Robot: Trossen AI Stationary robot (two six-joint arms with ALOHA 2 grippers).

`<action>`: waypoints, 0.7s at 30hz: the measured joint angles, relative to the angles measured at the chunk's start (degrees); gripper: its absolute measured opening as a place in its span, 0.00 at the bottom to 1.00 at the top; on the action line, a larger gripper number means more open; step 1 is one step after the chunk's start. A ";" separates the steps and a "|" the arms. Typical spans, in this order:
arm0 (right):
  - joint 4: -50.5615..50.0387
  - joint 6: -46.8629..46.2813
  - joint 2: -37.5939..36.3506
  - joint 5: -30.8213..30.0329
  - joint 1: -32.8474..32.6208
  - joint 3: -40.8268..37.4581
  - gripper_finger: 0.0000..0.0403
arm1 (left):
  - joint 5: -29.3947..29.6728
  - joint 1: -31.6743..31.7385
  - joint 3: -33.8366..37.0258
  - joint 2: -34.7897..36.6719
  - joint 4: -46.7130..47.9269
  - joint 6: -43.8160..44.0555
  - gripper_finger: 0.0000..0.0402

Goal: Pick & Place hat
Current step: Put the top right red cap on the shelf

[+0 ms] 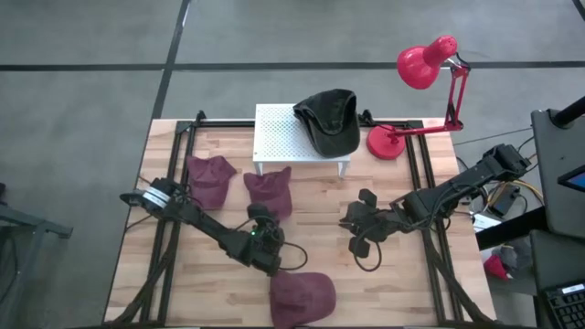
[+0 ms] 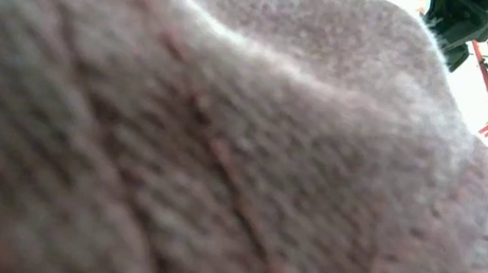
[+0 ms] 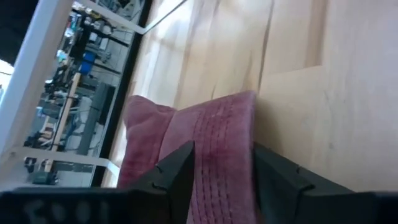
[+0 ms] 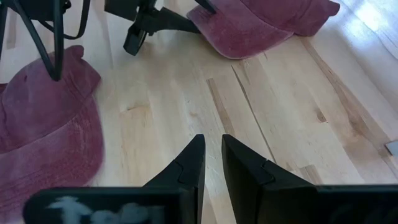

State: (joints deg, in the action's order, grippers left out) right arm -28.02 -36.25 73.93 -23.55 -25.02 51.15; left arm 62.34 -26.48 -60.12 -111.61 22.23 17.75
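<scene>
Three maroon hats lie on the wooden table: one at the near edge (image 1: 302,297), which fills the low view (image 2: 222,153), and two farther back (image 1: 270,192) (image 1: 210,178). A dark hat (image 1: 329,119) rests on the white rack (image 1: 274,137). My left gripper (image 1: 274,259) (image 3: 217,180) is open, its fingers standing on either side of the brim of the back hat nearer the rack; I cannot tell whether they touch it. My right gripper (image 1: 359,230) (image 4: 211,165) is shut and hovers over bare wood right of the table's middle.
A red desk lamp (image 1: 425,68) stands at the far right corner beside the rack. Black frame rails (image 1: 174,174) run along both table sides. Bare wood (image 4: 261,112) lies between the two grippers. The near hat reaches past the table's near edge.
</scene>
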 joint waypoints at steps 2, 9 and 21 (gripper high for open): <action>-0.04 0.00 0.00 0.00 0.00 -0.06 0.13 | 0.95 0.00 -0.16 0.02 0.99 0.89 0.34; 0.02 0.00 0.00 0.02 0.00 -0.55 0.13 | -0.49 -0.15 -2.34 0.30 2.71 1.42 0.04; -0.09 0.20 0.00 0.02 0.00 -1.71 0.13 | -2.79 -5.31 -15.31 0.44 12.40 3.60 0.02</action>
State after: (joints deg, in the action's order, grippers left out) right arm -28.12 -36.05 73.93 -23.53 -25.02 49.44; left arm 59.55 -31.79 -75.43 -111.18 34.64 21.34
